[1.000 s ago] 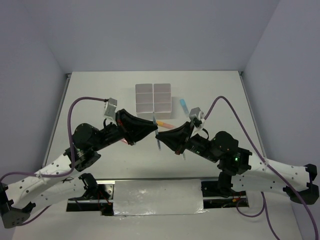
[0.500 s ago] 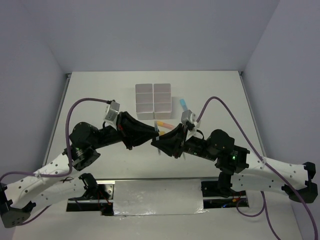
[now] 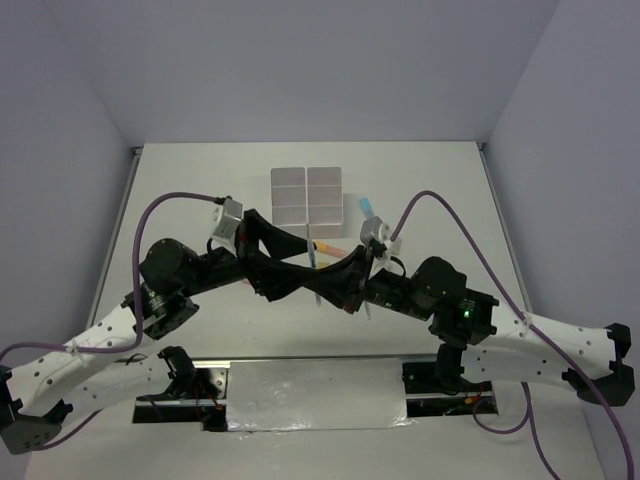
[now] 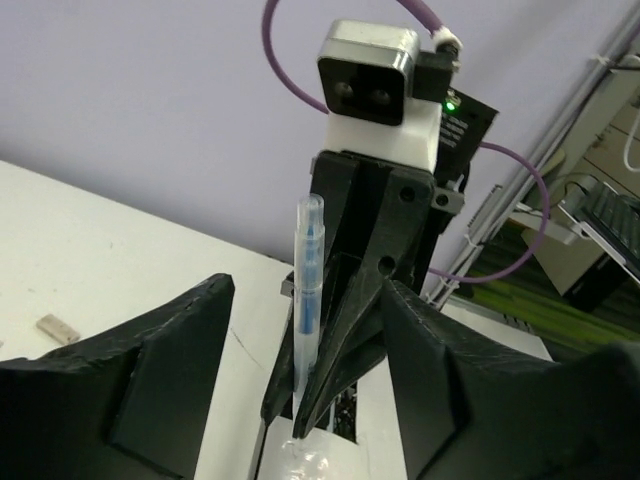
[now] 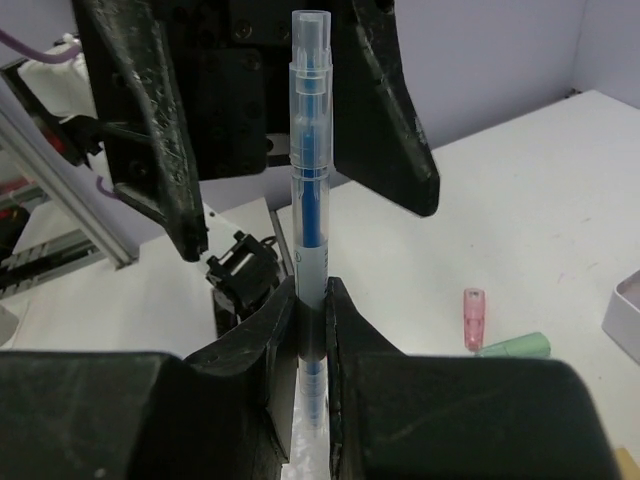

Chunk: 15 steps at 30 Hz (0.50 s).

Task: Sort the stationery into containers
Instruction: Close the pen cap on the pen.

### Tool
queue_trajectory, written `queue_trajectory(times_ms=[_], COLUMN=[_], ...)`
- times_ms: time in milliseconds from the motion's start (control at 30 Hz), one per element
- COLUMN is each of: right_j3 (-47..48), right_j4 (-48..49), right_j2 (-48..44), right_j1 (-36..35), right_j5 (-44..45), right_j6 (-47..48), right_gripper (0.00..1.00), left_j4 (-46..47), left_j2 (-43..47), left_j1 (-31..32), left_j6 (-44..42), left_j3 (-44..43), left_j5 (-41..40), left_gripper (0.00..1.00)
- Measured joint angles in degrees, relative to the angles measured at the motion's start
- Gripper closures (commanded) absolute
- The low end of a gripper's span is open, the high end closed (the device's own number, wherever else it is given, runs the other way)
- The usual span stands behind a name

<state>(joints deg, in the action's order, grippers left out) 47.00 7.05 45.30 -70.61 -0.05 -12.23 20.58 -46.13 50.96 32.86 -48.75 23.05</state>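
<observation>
Since the thin pen (image 5: 309, 200) looks light, stiff and slippery, the right hand (image 5: 310, 300) pinches its low end; the open left hand (image 4: 310, 290) should back away.

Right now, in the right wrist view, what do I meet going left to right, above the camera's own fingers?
left-gripper finger → blue pen, standing upright → second finger of that gripper → pink marker → green marker → container corner at the right edge.
</observation>
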Motion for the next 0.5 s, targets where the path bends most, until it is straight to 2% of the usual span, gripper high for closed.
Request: queue_trajectory(times_ms=[233,500], right_j3=[0.79,1.09], right_j4=[-1.68,-2.86], right_j2=[2.78,3.74], right_j1=[0.07,0.11], right_j5=[1.11,1.38], right_j6=[0.15,0.15], right_gripper=[1.00,1.00], left_j4=[-2.97,-4.57], left_j2=[0.15,0.15], left_j1=[0.00,0.00], left_j6=[-1.40,-2.78], left_j3=[-2.05,-4.92], left_j5=[-4.85,-9.57], left_gripper=[0.25,0.37])
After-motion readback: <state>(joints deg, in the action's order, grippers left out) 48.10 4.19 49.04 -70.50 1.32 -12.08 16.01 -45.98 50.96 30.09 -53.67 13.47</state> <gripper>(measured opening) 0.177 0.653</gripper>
